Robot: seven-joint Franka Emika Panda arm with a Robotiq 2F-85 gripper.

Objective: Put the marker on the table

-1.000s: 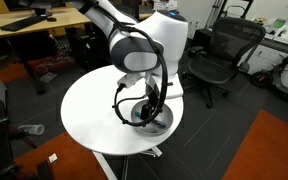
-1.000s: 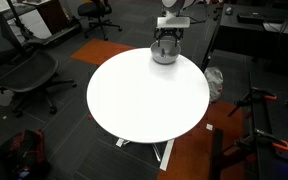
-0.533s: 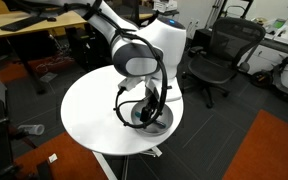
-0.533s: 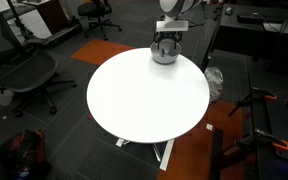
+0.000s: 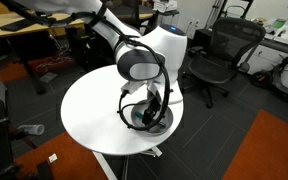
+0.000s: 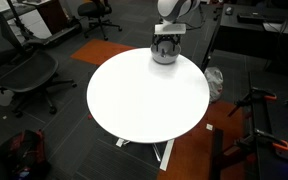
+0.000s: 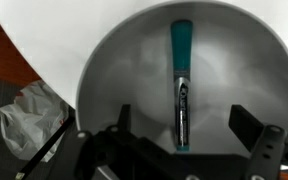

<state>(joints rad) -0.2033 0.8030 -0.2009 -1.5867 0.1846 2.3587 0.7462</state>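
Jaws wide open: the black gripper (image 7: 184, 130) hangs over a round grey bowl (image 7: 114, 70), slim teal-blue marker (image 7: 180, 85) centred between them, long axis square across their closing line.

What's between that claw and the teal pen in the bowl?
Only open air. In the wrist view the marker lies between the fingers of the open gripper, untouched on both sides.

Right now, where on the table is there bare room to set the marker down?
Almost the whole table is bare, from the bowl out to the rim. Crowded only at the bowl near one edge, where the open jaws hang over the marker.
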